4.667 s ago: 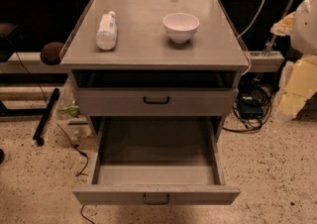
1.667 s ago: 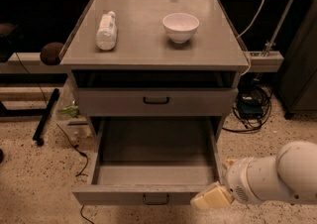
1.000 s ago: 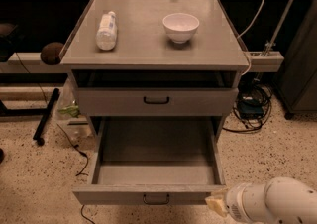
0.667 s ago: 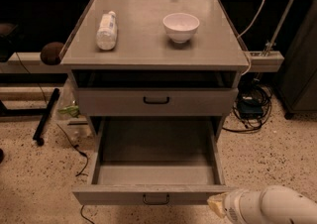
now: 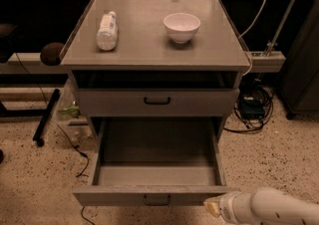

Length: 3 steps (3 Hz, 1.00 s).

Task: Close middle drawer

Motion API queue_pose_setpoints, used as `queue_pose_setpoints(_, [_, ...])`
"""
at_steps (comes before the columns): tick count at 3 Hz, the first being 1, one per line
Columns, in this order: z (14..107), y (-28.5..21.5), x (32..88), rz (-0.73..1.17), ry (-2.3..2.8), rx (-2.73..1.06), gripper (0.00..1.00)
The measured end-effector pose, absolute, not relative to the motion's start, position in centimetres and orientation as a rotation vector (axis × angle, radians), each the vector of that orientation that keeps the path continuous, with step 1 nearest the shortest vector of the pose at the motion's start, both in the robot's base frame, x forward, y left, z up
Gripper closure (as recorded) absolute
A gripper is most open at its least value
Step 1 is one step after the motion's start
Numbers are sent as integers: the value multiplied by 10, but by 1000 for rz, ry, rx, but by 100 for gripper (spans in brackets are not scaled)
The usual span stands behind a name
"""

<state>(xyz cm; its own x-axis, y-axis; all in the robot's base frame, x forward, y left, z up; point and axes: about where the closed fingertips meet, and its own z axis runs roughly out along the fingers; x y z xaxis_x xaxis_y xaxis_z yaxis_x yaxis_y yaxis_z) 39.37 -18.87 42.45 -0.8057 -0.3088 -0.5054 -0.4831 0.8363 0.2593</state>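
Observation:
The middle drawer is a wide grey drawer with a small black bar handle. It is pulled far out toward me, and its inside is bare. Above it, the top drawer stands slightly out, with a dark gap under the cabinet top. The lowest drawer is hidden beneath the open one. My gripper shows as a cream tip on a white arm at the bottom right. It sits just below and left of the middle drawer's front right corner.
A plastic bottle lies on the cabinet top, with a white bowl to its right. Cables lie on the speckled floor at the right. A black stand leg and a cord are at the left.
The arm has swung from the right side of the view down to the bottom right, and its tip now rests by the open drawer's front right corner. The drawers have not moved.

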Motion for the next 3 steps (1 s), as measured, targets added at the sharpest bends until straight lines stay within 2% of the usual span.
queue_pose_setpoints(3, [406, -191, 457, 545, 2495, -622, 100])
